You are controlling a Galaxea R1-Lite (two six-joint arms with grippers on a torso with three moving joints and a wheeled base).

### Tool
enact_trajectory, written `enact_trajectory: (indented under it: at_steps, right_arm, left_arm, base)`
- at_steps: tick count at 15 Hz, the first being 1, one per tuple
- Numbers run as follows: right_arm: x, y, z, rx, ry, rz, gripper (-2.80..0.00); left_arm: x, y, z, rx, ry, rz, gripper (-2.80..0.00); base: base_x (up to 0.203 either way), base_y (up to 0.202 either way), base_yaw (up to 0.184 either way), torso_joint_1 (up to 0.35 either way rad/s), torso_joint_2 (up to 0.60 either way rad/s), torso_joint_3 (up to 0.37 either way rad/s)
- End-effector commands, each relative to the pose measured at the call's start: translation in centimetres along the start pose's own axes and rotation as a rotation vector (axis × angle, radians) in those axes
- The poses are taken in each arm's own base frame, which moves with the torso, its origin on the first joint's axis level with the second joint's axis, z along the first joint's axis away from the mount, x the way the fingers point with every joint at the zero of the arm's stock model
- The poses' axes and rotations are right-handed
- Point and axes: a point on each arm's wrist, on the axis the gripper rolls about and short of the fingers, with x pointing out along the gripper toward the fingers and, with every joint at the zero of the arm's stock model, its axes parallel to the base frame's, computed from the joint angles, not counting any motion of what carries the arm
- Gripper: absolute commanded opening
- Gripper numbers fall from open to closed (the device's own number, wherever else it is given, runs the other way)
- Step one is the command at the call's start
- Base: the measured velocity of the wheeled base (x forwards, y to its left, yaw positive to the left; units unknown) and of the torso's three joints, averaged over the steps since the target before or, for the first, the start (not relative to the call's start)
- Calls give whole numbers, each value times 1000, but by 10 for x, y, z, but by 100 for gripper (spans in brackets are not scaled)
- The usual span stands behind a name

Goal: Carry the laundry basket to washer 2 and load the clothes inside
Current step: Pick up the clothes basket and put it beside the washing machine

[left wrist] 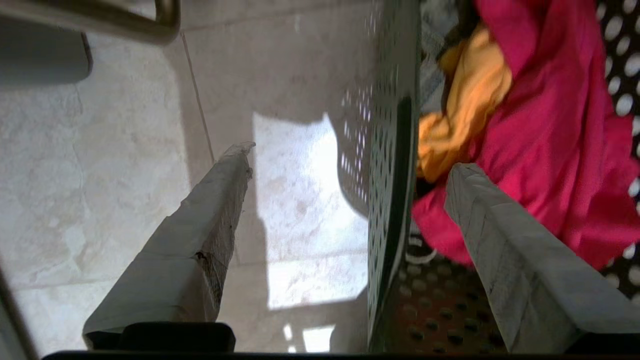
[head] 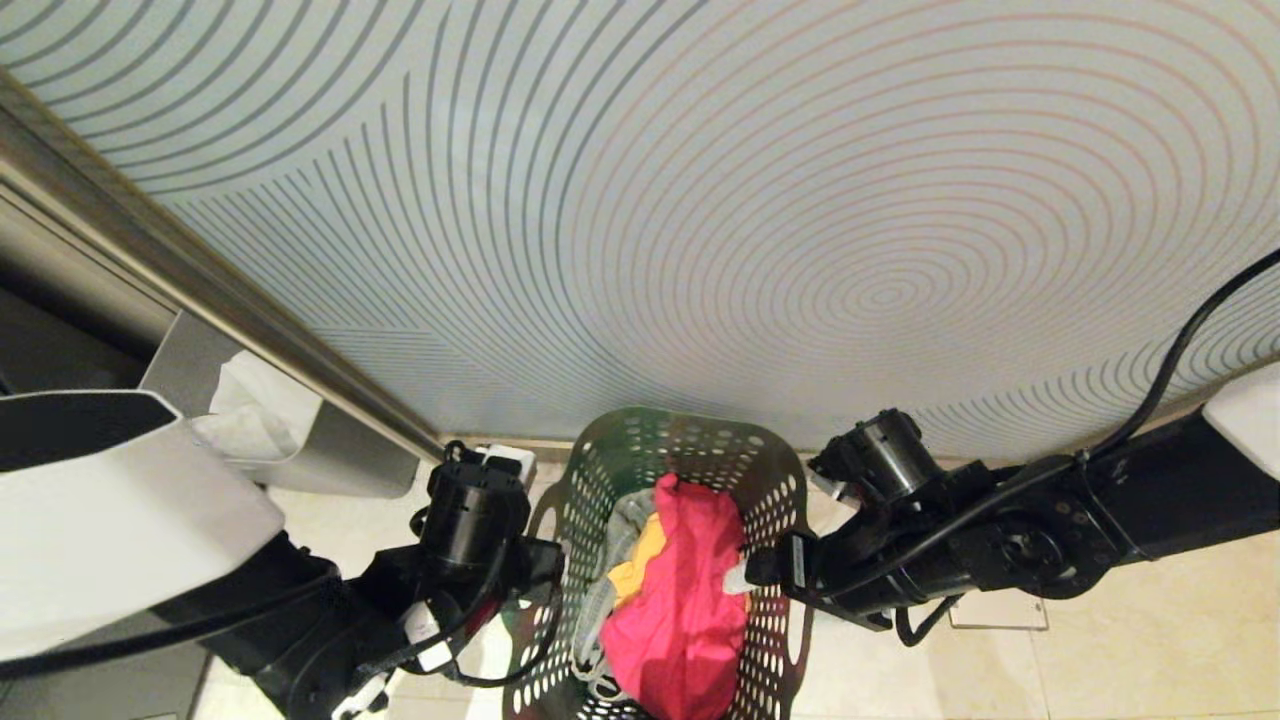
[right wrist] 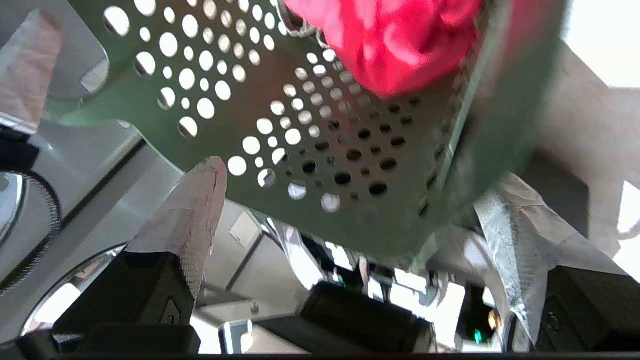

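Basket on floor, clothes inside, carry and loading ahead. Left end effector spread astride rim; right end effector spread at opposite wall.

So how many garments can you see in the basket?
3: pink-red garment on top, yellow-orange garment beside it, grey garment along the basket's left; more may lie underneath.

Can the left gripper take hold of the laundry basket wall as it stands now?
Probably yes: the left gripper is open and astride the laundry basket wall, nothing blocking.
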Motion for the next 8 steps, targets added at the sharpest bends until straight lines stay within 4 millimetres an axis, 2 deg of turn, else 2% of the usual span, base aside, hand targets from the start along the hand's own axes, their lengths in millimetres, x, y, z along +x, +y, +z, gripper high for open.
enact_trajectory:
  at_steps: [1,5,6,8]
  right_arm:
    - [10,-3,3,2,-11,8,0]
    - [15,-8,12,7,-58,44,0]
    - [22,-10,13,-1,-80,58,0]
    - [26,-11,14,-12,-106,82,0]
  left_arm:
    - [9,0,-4,-4,6,9,0]
    - [8,3,-4,-17,22,-81,0]
    - [9,4,-4,-28,28,-82,0]
    - [5,5,-2,-90,68,-121,0]
  base:
    - [0,0,0,0,0,0]
    - [0,0,0,0,0,0]
    - [0,0,0,0,0,0]
    - [0,0,0,0,0,0]
